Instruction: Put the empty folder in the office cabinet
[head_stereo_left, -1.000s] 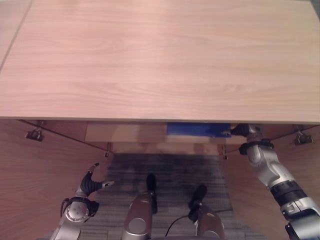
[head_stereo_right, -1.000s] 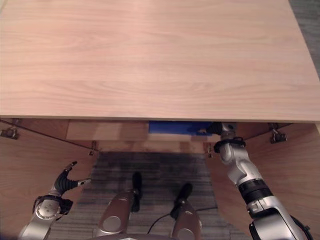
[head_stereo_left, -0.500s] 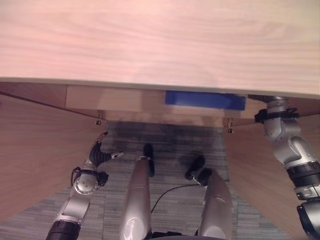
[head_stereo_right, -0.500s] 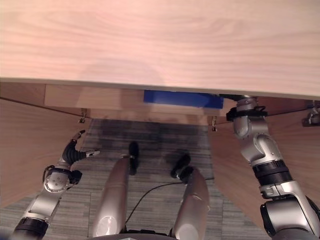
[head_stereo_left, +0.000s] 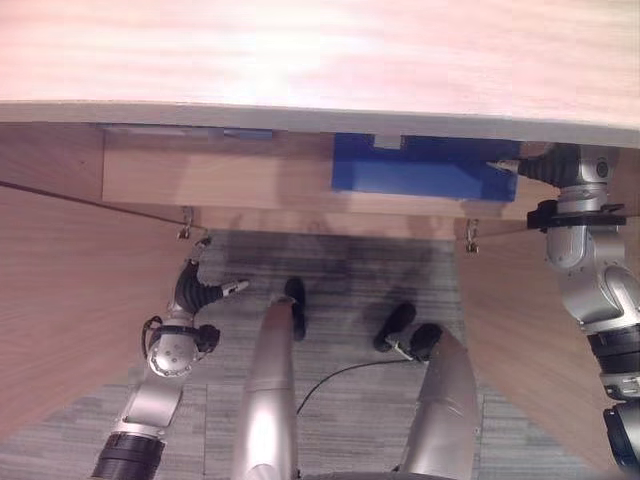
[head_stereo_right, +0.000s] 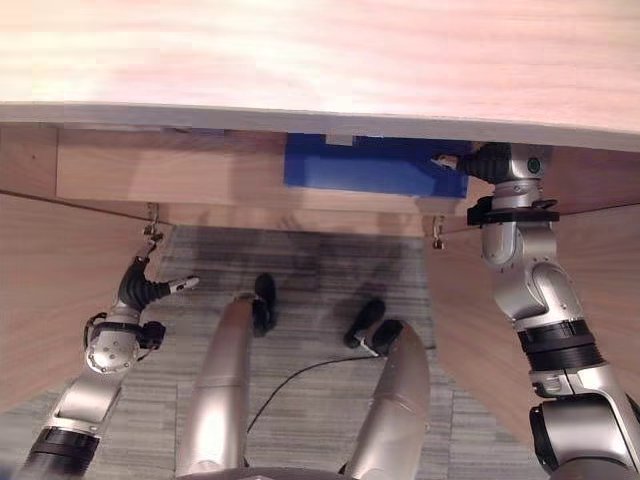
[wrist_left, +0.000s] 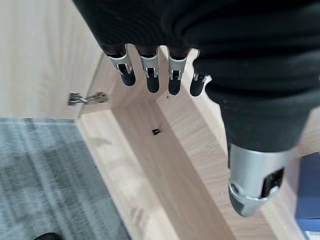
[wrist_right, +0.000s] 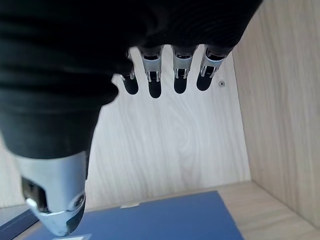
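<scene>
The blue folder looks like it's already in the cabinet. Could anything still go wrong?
Possibly. The right hand, fingers straight, is inside the cabinet beside the folder; pulling back, it might brush the folder and drag it forward. Both doors stand open beside the arms, so the left hand might bump the left door.

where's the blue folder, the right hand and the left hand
blue folder (head_stereo_left: 420, 170), left eye view, middle of its cover
right hand (head_stereo_right: 497, 162), right eye view, dark ribbed cover beside the folder
left hand (head_stereo_left: 193, 292), left eye view, dark ribbed back
</scene>
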